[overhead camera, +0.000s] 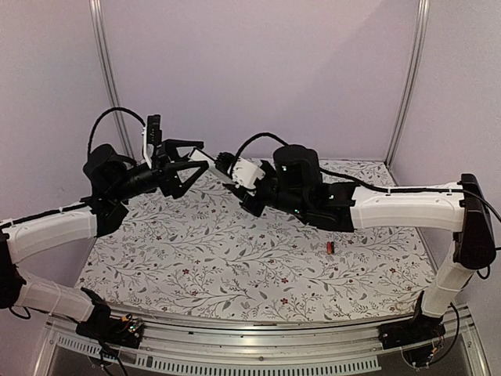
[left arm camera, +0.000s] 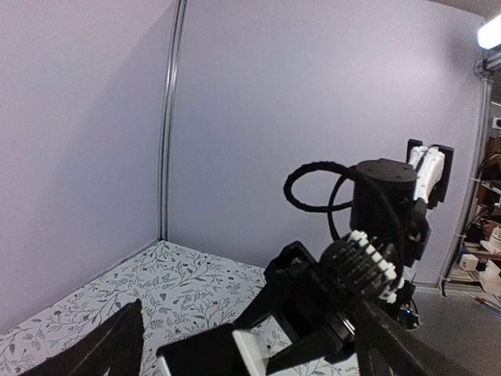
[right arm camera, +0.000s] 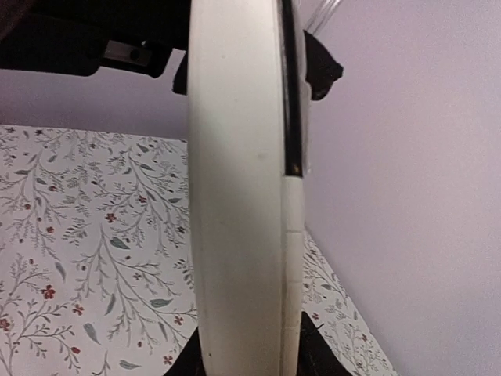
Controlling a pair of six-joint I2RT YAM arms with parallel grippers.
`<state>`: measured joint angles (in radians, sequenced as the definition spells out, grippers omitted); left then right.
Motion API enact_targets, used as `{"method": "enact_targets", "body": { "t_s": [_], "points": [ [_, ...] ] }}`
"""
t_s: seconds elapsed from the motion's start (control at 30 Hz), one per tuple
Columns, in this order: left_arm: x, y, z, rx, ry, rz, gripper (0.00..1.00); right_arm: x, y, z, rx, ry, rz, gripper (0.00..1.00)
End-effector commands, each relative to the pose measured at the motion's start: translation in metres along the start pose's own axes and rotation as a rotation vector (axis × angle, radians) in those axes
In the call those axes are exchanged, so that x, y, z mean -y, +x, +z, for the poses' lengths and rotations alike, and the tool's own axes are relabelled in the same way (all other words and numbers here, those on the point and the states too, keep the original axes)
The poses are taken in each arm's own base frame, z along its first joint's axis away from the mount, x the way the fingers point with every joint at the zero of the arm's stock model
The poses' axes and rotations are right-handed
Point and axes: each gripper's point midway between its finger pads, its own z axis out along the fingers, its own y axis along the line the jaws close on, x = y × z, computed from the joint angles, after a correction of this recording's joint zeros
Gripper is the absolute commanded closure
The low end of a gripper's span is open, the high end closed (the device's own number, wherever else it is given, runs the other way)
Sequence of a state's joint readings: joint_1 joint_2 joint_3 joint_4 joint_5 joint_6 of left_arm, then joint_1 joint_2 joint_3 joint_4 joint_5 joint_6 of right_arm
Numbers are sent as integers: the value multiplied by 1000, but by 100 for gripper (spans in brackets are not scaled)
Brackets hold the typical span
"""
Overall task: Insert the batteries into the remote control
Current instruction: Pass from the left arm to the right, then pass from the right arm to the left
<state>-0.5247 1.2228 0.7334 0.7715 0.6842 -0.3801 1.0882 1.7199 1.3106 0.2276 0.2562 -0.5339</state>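
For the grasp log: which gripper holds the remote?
The right gripper, jaws closed on the remote control; the left gripper's jaws stand wide open.

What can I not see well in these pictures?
- Right wrist view: the remote fills the frame, and the top and bottom edges cut off its ends. Whether it is loaded cannot be told.
- Same view: the remote and the bottom edge hide the tips of the right gripper.
- Top view: the battery is too small to read its poles. Only one shows, and the arms cover part of the table.
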Motion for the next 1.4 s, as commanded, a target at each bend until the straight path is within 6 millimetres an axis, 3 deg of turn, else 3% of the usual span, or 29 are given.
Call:
{"method": "enact_targets", "body": {
  "t_s": [0.0,0.13,0.37,0.63,0.73,0.83,0.9,1.0,1.1,1.17,1.37],
  "points": [
    [29,-13,-15,22,92,181,6,-25,-52,-40,178,-495,181,99],
    [60,-12,-22,22,233,244,6,-33,-65,-66,233,-796,312,98],
    [59,-7,-14,3,237,207,11,-47,-59,-58,200,-898,354,98],
    [54,-9,-8,10,217,140,32,-51,-52,-47,166,-893,377,98],
    [54,-7,-6,8,220,120,46,-50,-49,-44,157,-881,383,98],
    [53,-5,-4,-1,223,104,66,-48,-48,-40,151,-859,382,97],
    [53,-5,-4,-1,225,99,78,-44,-47,-37,148,-818,379,88],
    [53,-8,-4,6,214,95,92,-28,-45,-30,152,-697,374,65],
    [42,-11,-3,21,148,76,96,-7,-50,-31,195,-518,359,39],
    [34,-12,-2,25,102,62,96,-5,-55,-36,228,-398,303,28],
    [18,-10,1,19,29,11,97,-4,-56,-41,223,-53,22,24]
  ]
}}
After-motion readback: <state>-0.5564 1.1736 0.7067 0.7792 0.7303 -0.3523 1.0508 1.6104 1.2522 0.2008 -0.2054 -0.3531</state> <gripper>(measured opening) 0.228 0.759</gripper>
